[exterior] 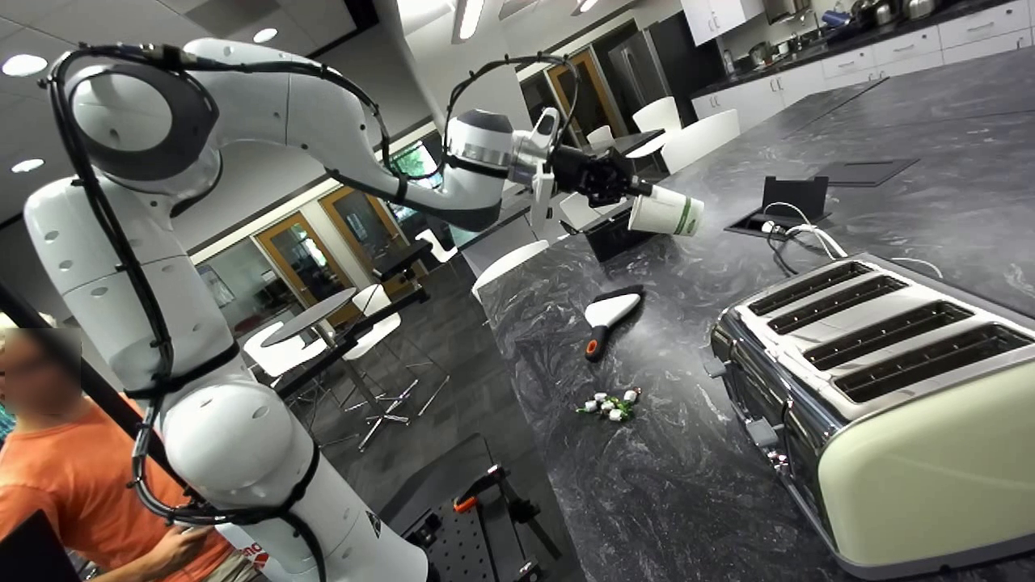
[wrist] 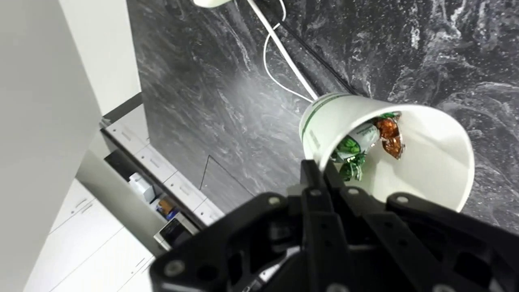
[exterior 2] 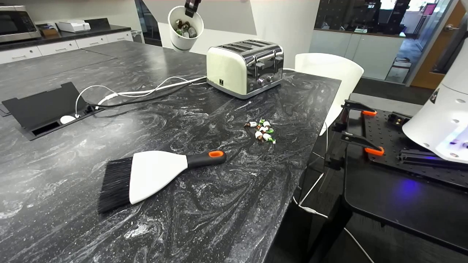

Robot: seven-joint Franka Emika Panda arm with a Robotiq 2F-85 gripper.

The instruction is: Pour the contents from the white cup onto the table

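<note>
The white cup [exterior: 667, 212] with a green band hangs tilted in the air above the table [exterior: 671, 493]. It also shows in an exterior view [exterior 2: 179, 43] and in the wrist view [wrist: 344, 111]. My gripper [wrist: 322, 168] is shut on the cup's rim, one finger inside and one outside; its fingertips also show in both exterior views [exterior: 643, 187] [exterior 2: 192, 8]. The contents are wrapped candies in white, green and brown foil [wrist: 361, 140], lying inside the cup [exterior 2: 185, 29]. A small cluster of similar candies [exterior 2: 261, 130] lies on the table, also visible in an exterior view [exterior: 610, 404].
A cream and chrome toaster [exterior: 922, 477] stands on the table, also in an exterior view [exterior 2: 226, 69]. A white brush with black handle [exterior 2: 157, 175] lies near the candies [exterior: 612, 314]. A raised socket lid [exterior 2: 44, 106] and white cables [exterior 2: 146, 91] are on the table.
</note>
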